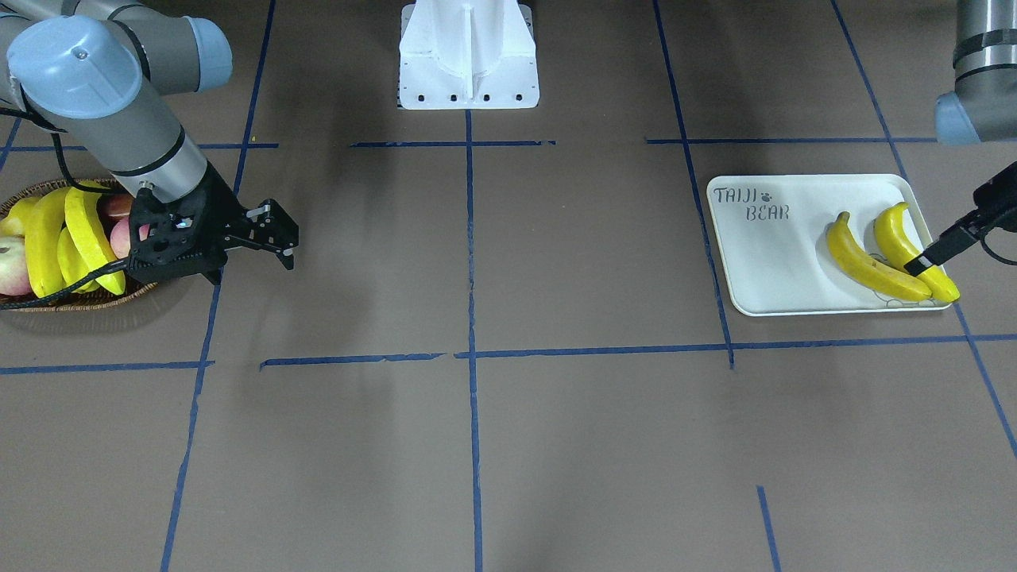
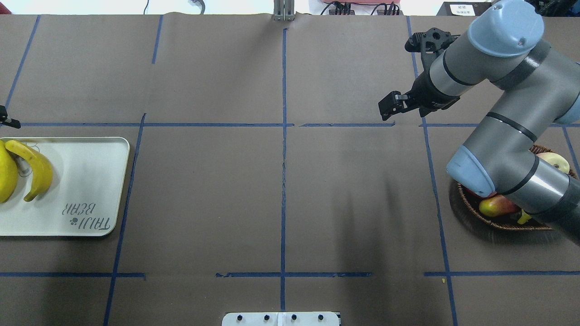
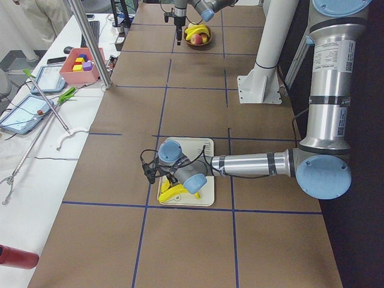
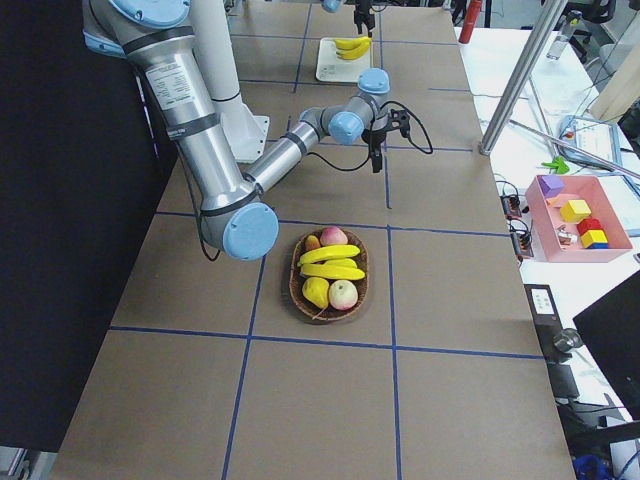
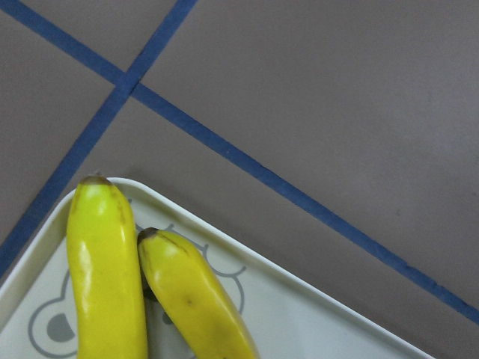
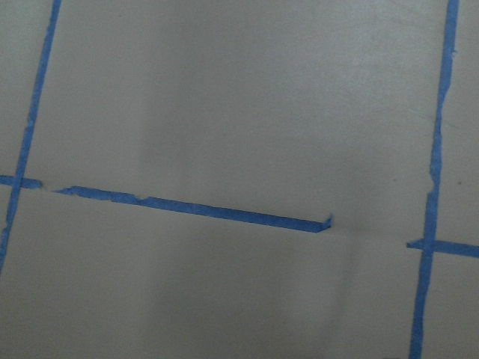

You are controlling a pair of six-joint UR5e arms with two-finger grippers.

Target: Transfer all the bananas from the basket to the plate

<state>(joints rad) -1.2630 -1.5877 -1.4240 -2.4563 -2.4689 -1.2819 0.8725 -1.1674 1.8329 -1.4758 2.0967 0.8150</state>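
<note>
Two yellow bananas [image 1: 866,262] [image 1: 898,234] lie side by side on the white TAIJI BEAR plate [image 1: 763,270], near its bear corner. My left gripper [image 1: 926,262] hovers over that corner. It is open and empty. The left wrist view looks down on both banana tips [image 5: 105,277] [image 5: 194,299]. The wicker basket [image 1: 48,300] holds three more bananas [image 4: 330,255] [image 4: 335,272] among other fruit. My right gripper [image 1: 270,234] hangs beside the basket toward the table's middle, open and empty. My right arm hides much of the basket [image 2: 498,224] in the overhead view.
Red-yellow apples [image 4: 343,293] and a yellow pear-like fruit [image 4: 316,292] share the basket. The white robot base [image 1: 469,56] stands at the table's robot side. Beyond the table's far edge a side bench carries a pink box of blocks [image 4: 580,215] and a metal pole [image 4: 520,75].
</note>
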